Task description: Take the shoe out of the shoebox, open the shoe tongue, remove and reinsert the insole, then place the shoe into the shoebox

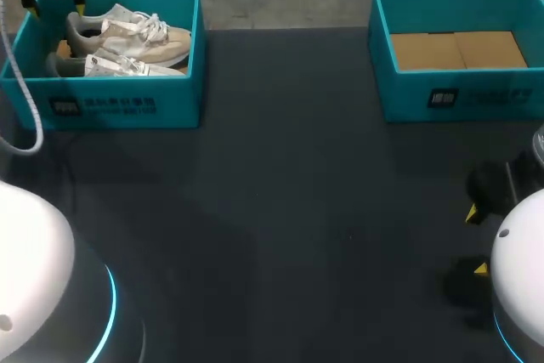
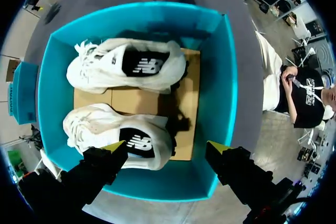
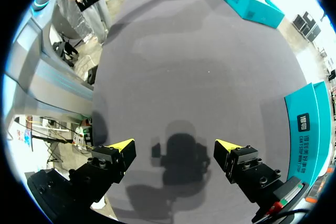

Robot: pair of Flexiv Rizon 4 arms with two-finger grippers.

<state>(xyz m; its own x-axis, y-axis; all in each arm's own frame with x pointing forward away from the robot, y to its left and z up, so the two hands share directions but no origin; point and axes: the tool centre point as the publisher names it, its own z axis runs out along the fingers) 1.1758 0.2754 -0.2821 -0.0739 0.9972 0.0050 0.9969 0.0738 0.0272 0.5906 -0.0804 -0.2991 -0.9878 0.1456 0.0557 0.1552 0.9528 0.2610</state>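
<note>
"While your left end effector (image 2: 167, 148) hangs over the left shoebox (image 2: 220, 93), its fingers stand wide apart and you have hold of nothing."

"Where do the shoes lie from it?"

"Both sit inside that teal box on its cardboard floor (image 2: 131, 100), side by side, with their toes pointing the same way. The nearer shoe (image 2: 118, 140) is right under you. One yellow fingertip overlaps its heel end, and the other fingertip is out over the box's inner wall, clear of the shoe. Whether that first tip touches the shoe, you cannot tell from here. The farther shoe (image 2: 126, 66) lies ahead of the fingers, along the opposite wall, and its dark opening faces up at you like the nearer one's."

"And the other side?"

"Your right end effector (image 3: 176, 145) is low over the dark counter (image 3: 199, 66), near its right edge. Its fingers are just as widely parted, with only bare surface and its own shadow beneath them. The right shoebox (image 1: 459, 91) stands close beside it, and you see only a brown cardboard bottom inside. The shoes are well apart from this arm, at the far left corner of the counter."
</note>
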